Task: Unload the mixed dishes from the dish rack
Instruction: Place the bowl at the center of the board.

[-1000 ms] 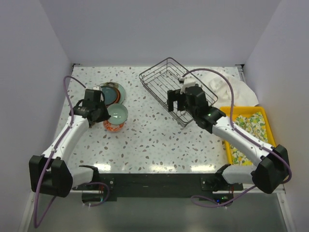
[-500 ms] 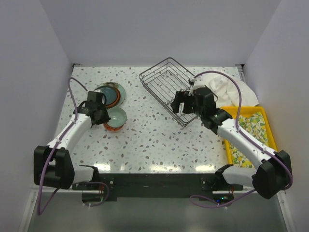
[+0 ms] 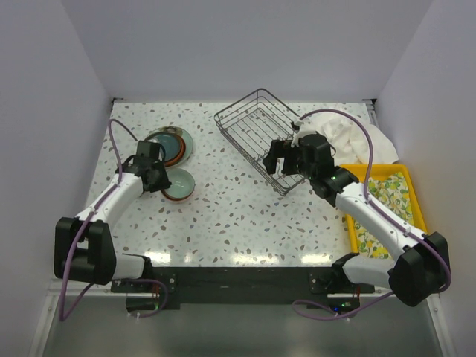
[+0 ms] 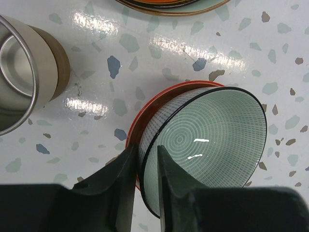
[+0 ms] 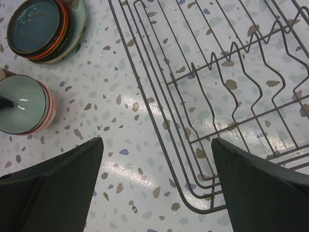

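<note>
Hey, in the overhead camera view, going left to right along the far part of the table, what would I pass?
stack of plates → dish rack → white cloth

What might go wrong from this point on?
The left gripper straddles the rim of the green bowl, which sits tilted in the red bowl; pulling away sideways may tip or drag it. The cup stands close beside them and might get knocked. The right gripper hangs wide open over the near corner of the dish rack and might snag a wire.
</note>
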You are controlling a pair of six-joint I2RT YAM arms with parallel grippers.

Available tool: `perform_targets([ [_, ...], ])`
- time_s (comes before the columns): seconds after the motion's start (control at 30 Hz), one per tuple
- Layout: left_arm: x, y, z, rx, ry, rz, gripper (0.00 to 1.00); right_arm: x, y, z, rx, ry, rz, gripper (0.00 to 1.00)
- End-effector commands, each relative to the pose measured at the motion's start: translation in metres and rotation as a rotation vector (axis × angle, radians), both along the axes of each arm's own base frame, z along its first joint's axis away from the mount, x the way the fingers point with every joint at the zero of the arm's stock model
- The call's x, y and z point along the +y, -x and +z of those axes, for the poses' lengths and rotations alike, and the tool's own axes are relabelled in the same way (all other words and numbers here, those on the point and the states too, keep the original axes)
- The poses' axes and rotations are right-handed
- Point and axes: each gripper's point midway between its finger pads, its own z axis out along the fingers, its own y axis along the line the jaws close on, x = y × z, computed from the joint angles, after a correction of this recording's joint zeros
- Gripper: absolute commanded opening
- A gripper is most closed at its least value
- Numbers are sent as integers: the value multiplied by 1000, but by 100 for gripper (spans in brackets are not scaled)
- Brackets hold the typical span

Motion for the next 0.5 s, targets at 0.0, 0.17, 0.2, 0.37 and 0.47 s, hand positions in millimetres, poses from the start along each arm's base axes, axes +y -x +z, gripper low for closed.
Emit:
perform_targets([
  [0.0, 2, -10, 10, -45, -2, -3, 29, 2, 0, 11, -22, -37, 9, 98],
  [0.17, 3, -7, 16, -48, -6, -4, 33, 4, 0, 13, -26, -40, 16, 98],
  [0.2, 3, -5, 19, -49, -6, -4, 33, 3, -1, 13, -24, -40, 14, 98],
  [0.37, 8, 1, 30, -66, -24, 2, 36, 4, -2, 15, -27, -38, 14, 98],
  [0.47, 11, 4, 35, -77, -40, 10, 37, 4, -3, 14, -25, -32, 16, 98],
])
